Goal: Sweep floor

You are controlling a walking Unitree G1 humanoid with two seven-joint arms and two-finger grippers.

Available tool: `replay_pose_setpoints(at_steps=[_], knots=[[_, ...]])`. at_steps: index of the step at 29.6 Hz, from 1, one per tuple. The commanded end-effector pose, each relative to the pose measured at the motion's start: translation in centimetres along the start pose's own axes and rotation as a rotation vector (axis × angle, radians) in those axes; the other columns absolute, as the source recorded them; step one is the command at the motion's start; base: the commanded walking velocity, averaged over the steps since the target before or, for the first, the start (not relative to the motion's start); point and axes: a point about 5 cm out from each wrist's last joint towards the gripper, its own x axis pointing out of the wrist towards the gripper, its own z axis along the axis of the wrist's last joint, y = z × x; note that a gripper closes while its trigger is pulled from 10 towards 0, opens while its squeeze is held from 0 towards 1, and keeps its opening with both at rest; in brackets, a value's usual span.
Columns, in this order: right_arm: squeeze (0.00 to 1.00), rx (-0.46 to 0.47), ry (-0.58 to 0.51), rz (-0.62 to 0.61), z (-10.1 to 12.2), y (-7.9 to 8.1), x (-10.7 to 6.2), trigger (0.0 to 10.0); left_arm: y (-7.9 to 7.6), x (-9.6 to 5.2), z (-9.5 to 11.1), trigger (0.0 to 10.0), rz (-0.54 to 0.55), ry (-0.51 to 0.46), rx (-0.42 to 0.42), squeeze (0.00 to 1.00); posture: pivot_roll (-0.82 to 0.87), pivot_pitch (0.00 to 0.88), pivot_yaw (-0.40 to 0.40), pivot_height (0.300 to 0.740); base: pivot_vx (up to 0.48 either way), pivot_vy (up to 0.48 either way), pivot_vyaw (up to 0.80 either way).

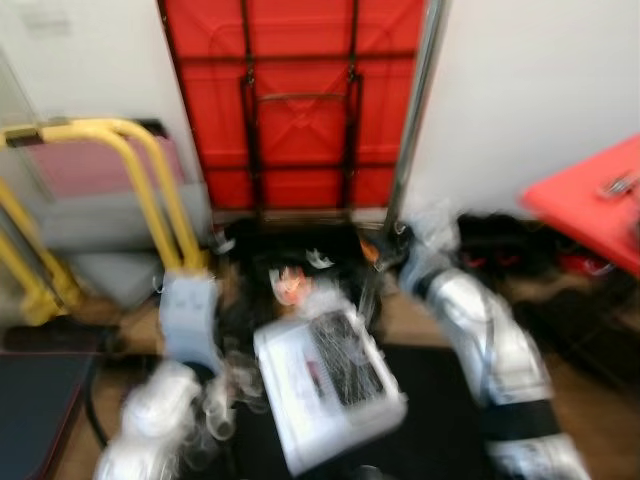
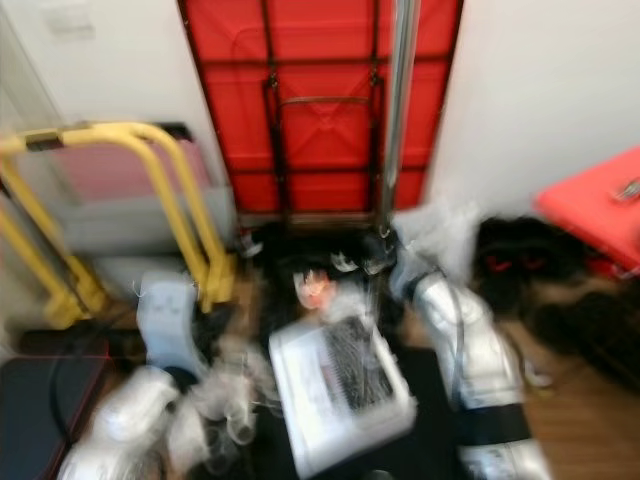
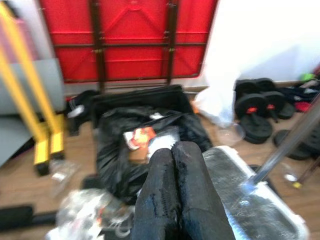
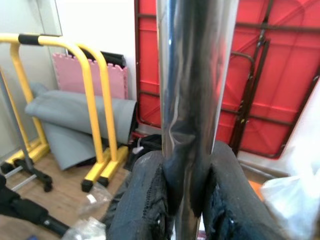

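One red folded table (image 1: 300, 100) leans on the wall, and one red worktop (image 1: 590, 200) stands at the right. One yellow bar frame (image 1: 150, 190). One metal pole (image 4: 192, 100). One black bag (image 3: 145, 145). One white dustpan (image 1: 330, 385). At least two black dumbbells (image 3: 257, 112); blur hides any more. Two grey mats (image 4: 75, 120).

Closed left gripper (image 3: 176, 165) hovers above black bag (image 3: 125, 145) by red table (image 3: 127, 37).

Motion blur smears the floor clutter (image 1: 300, 285); the metal pole (image 4: 192, 100) runs past the top edge.
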Motion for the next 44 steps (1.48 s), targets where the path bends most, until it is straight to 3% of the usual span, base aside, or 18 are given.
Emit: replay_pose_setpoints(at_steps=[1,4,11,25,44], knots=[[0.00,-0.014,-0.074,-0.018,1.7,-0.2,0.1,10.0,0.2,0.0,-0.1,10.0,0.016,0.004,-0.006,0.00,-0.05,0.000,-0.050,0.740,0.000,0.000,0.00],[0.00,-0.040,-0.040,-0.088,1.4,-0.6,0.4,10.0,0.3,0.0,-0.1,10.0,0.021,0.001,0.005,0.00,-0.05,0.000,-0.051,0.740,0.000,0.000,0.00],[0.00,-0.031,-0.055,-0.122,1.6,-1.0,0.6,10.0,0.3,-0.1,-0.1,10.0,0.015,0.000,0.014,0.00,-0.05,0.000,-0.054,0.725,0.000,0.000,0.00],[0.00,-0.026,-0.157,-0.213,2.9,-3.0,0.9,10.0,0.6,-0.2,-0.1,10.0,0.033,-0.005,0.013,0.00,-0.04,0.000,-0.050,0.665,0.000,0.000,0.00],[0.00,-0.008,-0.222,-0.247,3.5,-3.6,1.3,10.0,0.7,-0.3,-0.1,10.0,0.028,-0.005,0.015,0.00,-0.04,0.000,-0.046,0.605,0.000,0.000,0.00]])
